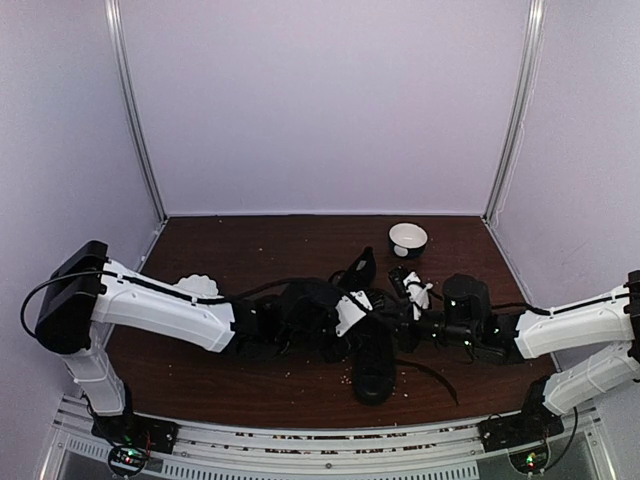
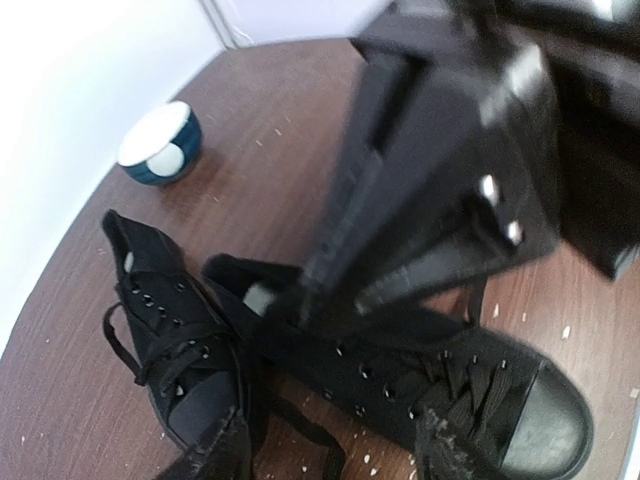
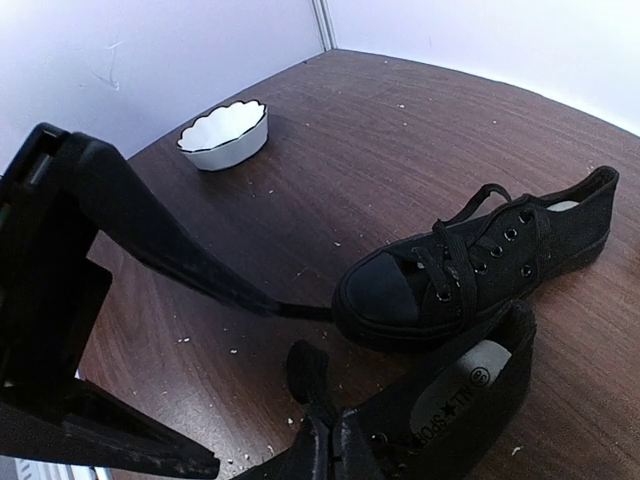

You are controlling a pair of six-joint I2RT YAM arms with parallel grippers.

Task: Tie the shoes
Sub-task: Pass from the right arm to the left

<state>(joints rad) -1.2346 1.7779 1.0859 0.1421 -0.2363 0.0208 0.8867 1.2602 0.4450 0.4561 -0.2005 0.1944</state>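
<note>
The shoes [image 1: 375, 365] are found in the middle of the brown counter [image 3: 420, 120], close together and largely covered in the top view by the two arms that meet above them. From the right wrist, a first shoe [image 3: 470, 265] is seen standing on its sole, its toe cap turned toward the camera and a slack lace [image 3: 480, 200] looped above its eyelets. A second shoe [image 3: 450, 400] is seen just beside it and nearer the camera, with the printed insole exposed through its opening. No bow or knot is seen on either shoe, and in the top view one lace end [image 1: 440, 378] is trailed across the counter to the right.

The right gripper [image 3: 255, 388] is held low over the counter with its jaws shut. The left gripper's upper fingertip is brought up close to the toe of the first shoe, but contact cannot be confirmed.

The left gripper [image 2: 300, 295] is lowered over the toe of the first shoe and the laces of the second. Its dark, blurred fingers merge with the black fabric, but the gripper is open.

A round bowl [image 1: 408, 240] is placed near the far right corner, and a scalloped bowl [image 3: 225, 135] near the left wall. Pale crumbs are scattered over the counter.
</note>
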